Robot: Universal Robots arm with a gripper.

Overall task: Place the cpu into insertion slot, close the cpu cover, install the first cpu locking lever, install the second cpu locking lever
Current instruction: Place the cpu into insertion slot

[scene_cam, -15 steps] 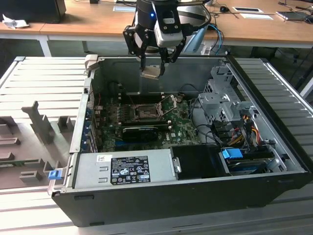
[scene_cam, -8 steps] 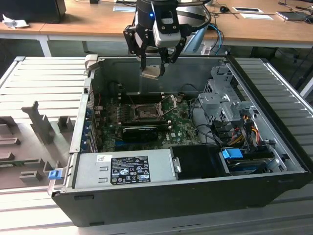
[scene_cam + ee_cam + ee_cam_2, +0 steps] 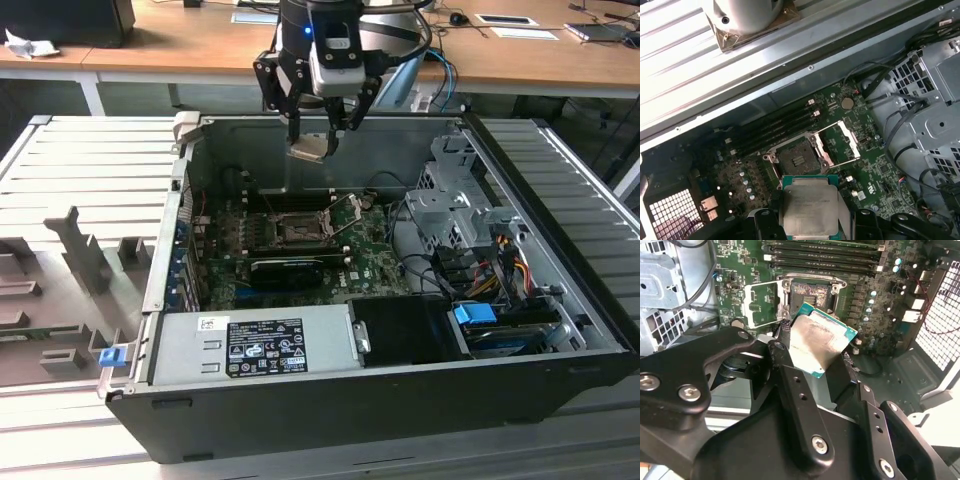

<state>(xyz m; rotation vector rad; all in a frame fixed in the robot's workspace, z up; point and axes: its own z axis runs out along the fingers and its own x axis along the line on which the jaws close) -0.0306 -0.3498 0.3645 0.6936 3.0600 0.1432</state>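
While my claw point(image 3: 316, 132) hangs over the open computer case point(image 3: 560, 210), it pinches the cpu point(image 3: 308, 148) between its fingers, gripping two opposite edges, with the grey metal top facing up and a little tilted. The chip sits high in the air, about level with the case's rim. Well below the claw, the insertion slot point(image 3: 796, 159) lies uncovered on the green motherboard point(image 3: 880, 170), and I see its dark pin field in the first wrist view. The cpu cover point(image 3: 838, 145) is swung open just beside the slot. The long black memory slots point(image 3: 825, 252) run past the socket's far edge.
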